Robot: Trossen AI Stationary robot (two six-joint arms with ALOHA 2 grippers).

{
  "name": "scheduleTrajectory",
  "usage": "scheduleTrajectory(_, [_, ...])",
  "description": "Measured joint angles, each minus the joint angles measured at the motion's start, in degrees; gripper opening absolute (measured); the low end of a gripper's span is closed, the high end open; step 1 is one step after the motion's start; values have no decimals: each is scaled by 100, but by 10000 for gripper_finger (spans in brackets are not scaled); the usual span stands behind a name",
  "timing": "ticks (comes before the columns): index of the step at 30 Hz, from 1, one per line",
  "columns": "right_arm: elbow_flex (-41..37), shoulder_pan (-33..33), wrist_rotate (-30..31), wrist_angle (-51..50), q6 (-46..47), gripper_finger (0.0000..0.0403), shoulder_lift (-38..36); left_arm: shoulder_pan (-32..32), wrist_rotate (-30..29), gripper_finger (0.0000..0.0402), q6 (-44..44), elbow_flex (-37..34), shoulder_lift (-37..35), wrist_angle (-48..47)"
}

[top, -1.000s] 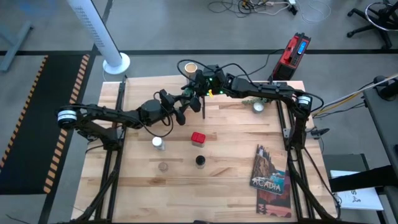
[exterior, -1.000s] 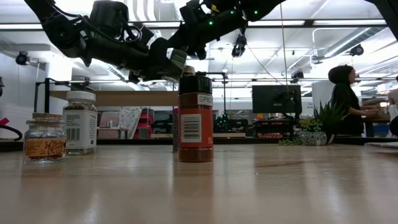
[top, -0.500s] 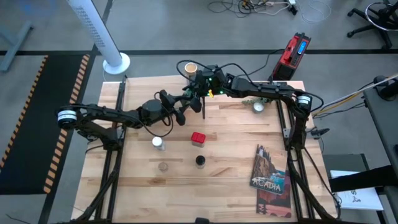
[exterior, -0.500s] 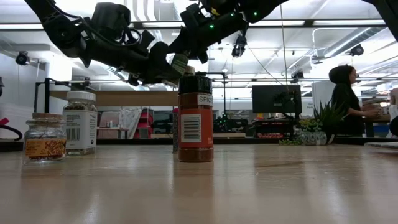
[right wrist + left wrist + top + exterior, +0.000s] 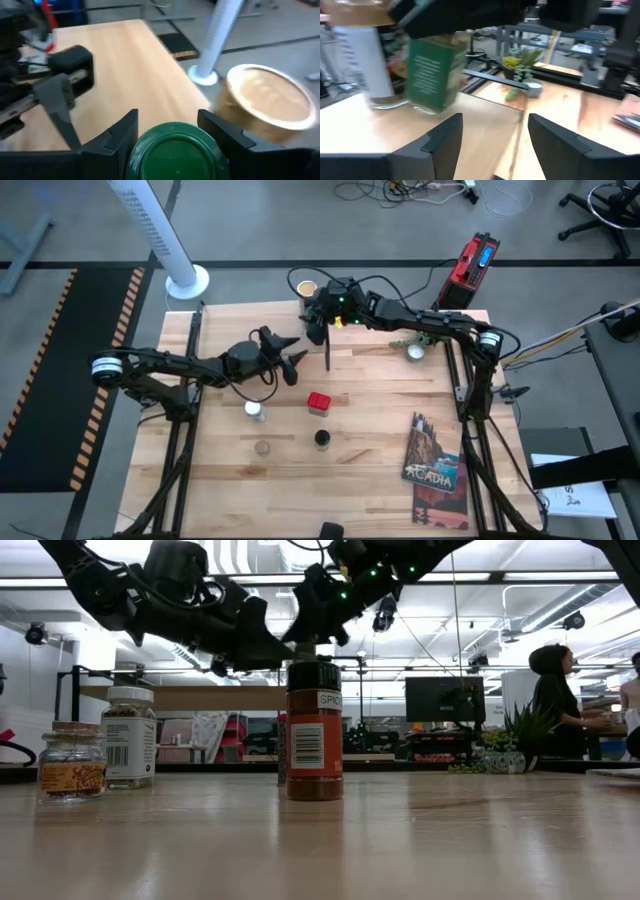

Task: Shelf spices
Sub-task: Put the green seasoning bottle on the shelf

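The green-lidded jar (image 5: 431, 74) is upright over the shelf (image 5: 235, 325), right beside the tan canister (image 5: 307, 288) that stands on the shelf's far right corner. My right gripper (image 5: 318, 322) is shut on the jar from above. My left gripper (image 5: 290, 360) is open over the shelf's right end, just short of the jar, with nothing between its fingers (image 5: 445, 142). On the table in front of the shelf stand a white-capped jar (image 5: 255, 410), a red tin (image 5: 318, 401), a dark-capped brown jar (image 5: 321, 439) and a small cork-topped jar (image 5: 263, 448). My right gripper pinches the jar at its green lid (image 5: 175, 150), one finger (image 5: 125, 131) on each side. The fingers come from above and point down. The jar hangs upright below them. I cannot tell whether its bottom (image 5: 426, 109) touches the shelf top.
A small plant in a white pot (image 5: 413, 348) stands at the table's far right. The Acadia book (image 5: 435, 465) lies near the right front. A white pillar base (image 5: 187, 282) stands beyond the far left corner. A person (image 5: 555, 690) sits in the room behind.
My right gripper has carried the green-lidded jar away from my left gripper, toward the table's far edge and next to the tan canister. My left gripper has opened and stayed where it was.
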Motion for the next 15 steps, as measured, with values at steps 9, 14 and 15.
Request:
scheduleTrajectory(9, [0, -39, -367, -87, 166, 172, -2, -25, -87, 196, 9, -2, 0, -11])
scheduleTrajectory(14, [2, -25, -400, -154, 426, 172, -7, -27, -88, 192, 20, -2, 2, -15])
scheduleTrajectory(15, [2, -21, -411, -157, 466, 172, -7, -27, -95, 192, 20, -2, 2, -15])
